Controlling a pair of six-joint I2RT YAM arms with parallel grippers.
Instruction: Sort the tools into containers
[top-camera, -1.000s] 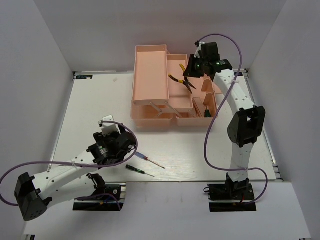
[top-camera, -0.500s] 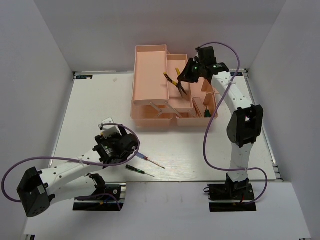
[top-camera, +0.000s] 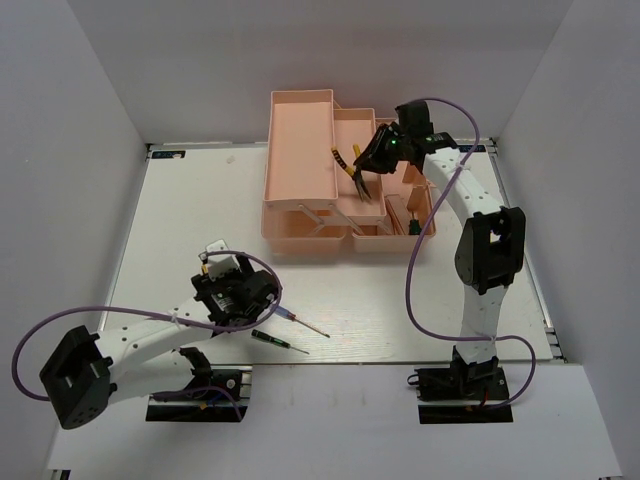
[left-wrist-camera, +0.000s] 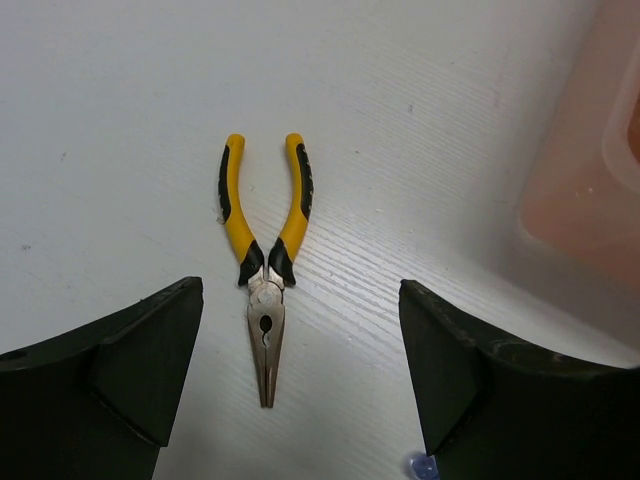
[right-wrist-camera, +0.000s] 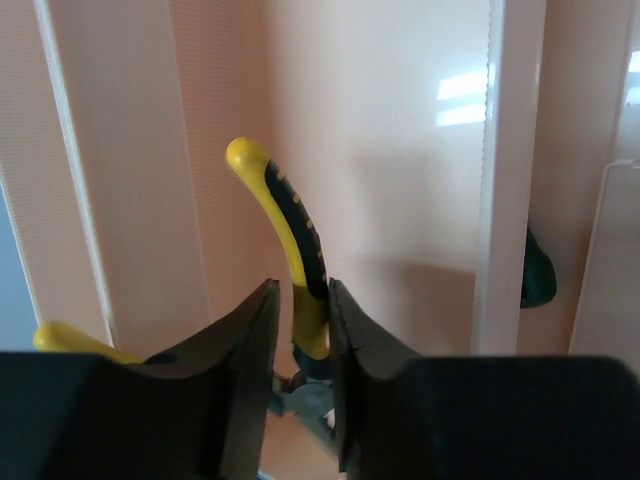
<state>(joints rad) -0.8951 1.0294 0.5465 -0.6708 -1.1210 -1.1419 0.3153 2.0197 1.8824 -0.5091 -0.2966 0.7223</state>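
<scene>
Your right end effector (right-wrist-camera: 300, 296) is grasping one pliers (right-wrist-camera: 288, 215) by a handle over the toolbox (top-camera: 300, 130) at 12 o'clock, and they are not yet let go. A green driver (right-wrist-camera: 536, 272) already sits in a compartment toward 3 o'clock. Your left end effector (left-wrist-camera: 300, 330) hangs released over the second pliers (left-wrist-camera: 265, 290) on the surface (top-camera: 200, 200) at 7 o'clock. The purple screwdriver (top-camera: 303, 323) and dark green screwdriver (top-camera: 278, 340) lie loose at 6 o'clock. I judge three tools are left after this one.

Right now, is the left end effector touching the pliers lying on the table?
Apart. In the left wrist view, bare table shows between the pliers and each finger of the open left end effector.
</scene>
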